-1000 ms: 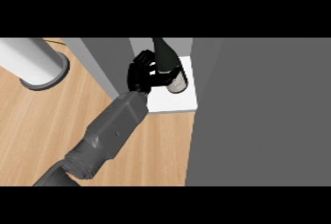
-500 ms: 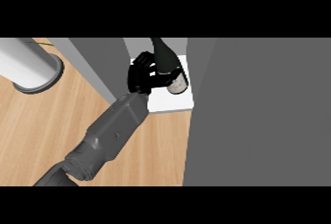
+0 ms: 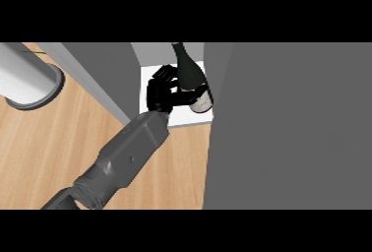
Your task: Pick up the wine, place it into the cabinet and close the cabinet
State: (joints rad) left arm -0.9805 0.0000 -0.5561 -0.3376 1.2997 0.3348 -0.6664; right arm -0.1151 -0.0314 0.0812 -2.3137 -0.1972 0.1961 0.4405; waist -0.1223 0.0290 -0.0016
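Note:
The wine bottle [image 3: 190, 78] is dark green with a pale label near its base. It is inside the open cabinet, over the white shelf [image 3: 186, 121], neck pointing toward the view's top. My left hand [image 3: 160, 93] is shut on the bottle's lower body from the left, fingers curled round it. Whether the base rests on the shelf I cannot tell. The grey forearm [image 3: 127, 152] runs in from the lower left. The cabinet door [image 3: 291, 128] stands open as a wide grey panel on the right. My right hand is not visible.
A grey cabinet side panel [image 3: 102, 74] stands just left of the hand. A large pale cylinder [image 3: 25, 78] stands at the far left on the wooden floor [image 3: 44, 147].
The hand with the bottle has shifted slightly down and right over the shelf. The cylinder appears a little nearer the view's left edge because the view has shifted.

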